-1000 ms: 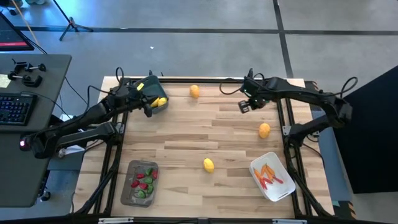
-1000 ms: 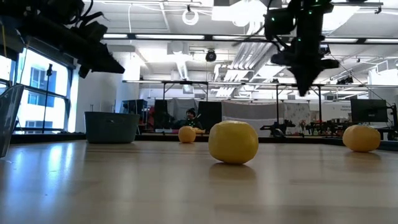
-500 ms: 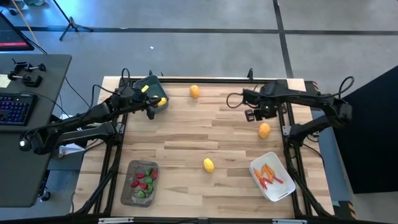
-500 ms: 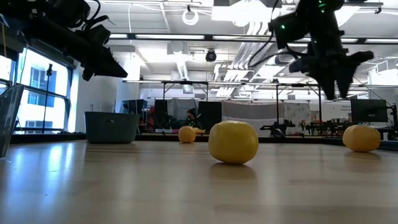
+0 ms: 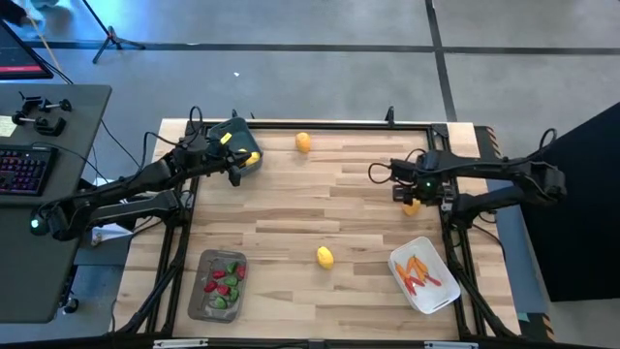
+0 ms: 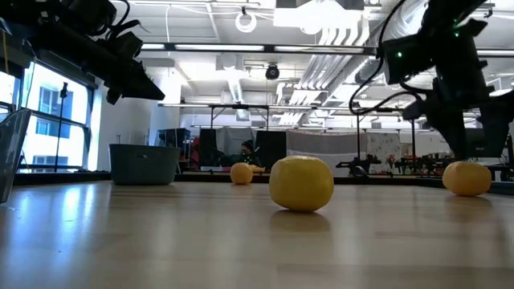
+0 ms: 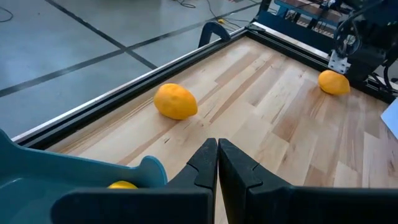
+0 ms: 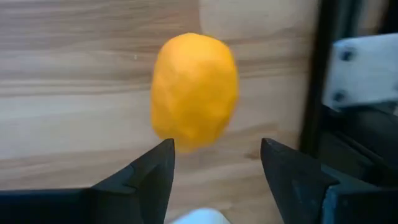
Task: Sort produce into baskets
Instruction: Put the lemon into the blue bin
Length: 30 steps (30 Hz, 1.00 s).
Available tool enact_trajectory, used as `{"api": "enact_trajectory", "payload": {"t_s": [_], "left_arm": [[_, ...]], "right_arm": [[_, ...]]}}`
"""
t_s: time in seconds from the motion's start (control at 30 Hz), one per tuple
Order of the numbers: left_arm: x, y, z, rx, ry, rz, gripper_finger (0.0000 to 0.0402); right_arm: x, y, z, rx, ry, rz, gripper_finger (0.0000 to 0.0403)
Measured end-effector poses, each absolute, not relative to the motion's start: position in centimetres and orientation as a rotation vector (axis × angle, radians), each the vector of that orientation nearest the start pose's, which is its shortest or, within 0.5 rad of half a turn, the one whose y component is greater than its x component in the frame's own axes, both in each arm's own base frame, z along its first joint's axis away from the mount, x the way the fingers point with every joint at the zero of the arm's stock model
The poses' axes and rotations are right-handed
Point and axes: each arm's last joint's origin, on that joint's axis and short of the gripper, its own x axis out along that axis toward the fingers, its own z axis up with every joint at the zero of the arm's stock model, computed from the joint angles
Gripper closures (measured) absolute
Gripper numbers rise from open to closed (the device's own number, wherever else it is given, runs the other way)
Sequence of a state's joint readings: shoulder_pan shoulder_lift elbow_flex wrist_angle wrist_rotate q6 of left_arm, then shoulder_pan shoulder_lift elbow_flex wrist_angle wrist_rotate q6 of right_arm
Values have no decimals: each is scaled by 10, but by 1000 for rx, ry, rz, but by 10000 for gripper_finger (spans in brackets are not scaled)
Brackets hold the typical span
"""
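Observation:
My right gripper (image 5: 411, 194) hangs open just above a yellow lemon (image 8: 194, 90) that lies on the wood near the table's right edge. Its fingers are still above and a little to one side of the lemon without touching it. My left gripper (image 7: 217, 148) is shut and holds nothing. It hovers over the rim of the blue-grey tub (image 5: 239, 147) at the far left, which holds a lemon (image 7: 121, 185). Two more lemons rest on the table, one at the far middle (image 5: 303, 142) and one near the middle front (image 5: 325, 257).
A shallow grey tray (image 5: 205, 302) with red and green pieces sits at the near left. A white tub (image 5: 441, 296) with orange sticks sits at the near right, close below my right gripper. The table's black frame rail (image 8: 314, 74) runs just beside the right lemon.
My right gripper has swung from the far middle toward the table's right and near edges and come down over the lemon there. Its fingers have opened on the way.

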State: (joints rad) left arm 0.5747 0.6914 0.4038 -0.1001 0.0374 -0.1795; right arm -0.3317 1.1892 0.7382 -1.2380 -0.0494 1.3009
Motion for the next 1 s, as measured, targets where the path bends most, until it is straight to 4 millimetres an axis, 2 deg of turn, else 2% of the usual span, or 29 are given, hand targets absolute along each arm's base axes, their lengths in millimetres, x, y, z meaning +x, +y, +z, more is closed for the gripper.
{"api": "enact_trajectory", "payload": {"t_s": [0.07,0.23,0.43,0.63,0.83,1.0], "left_arm": [[133,85,223,-292,326,563,402],[133,85,223,-292,326,564,402],[133,85,223,-303,323,565,402],[133,85,223,-320,318,568,402],[133,85,223,-369,305,569,402],[133,85,223,-372,305,565,402]], "right_arm": [[149,-50,189,1268,1297,-1272,174],[157,-55,192,1177,1211,-1329,173],[155,-57,192,1185,1208,-1360,173],[154,-55,192,1325,1134,-1477,173],[157,-52,192,1437,963,-1631,157],[157,-49,192,1451,839,-1739,143]]}}
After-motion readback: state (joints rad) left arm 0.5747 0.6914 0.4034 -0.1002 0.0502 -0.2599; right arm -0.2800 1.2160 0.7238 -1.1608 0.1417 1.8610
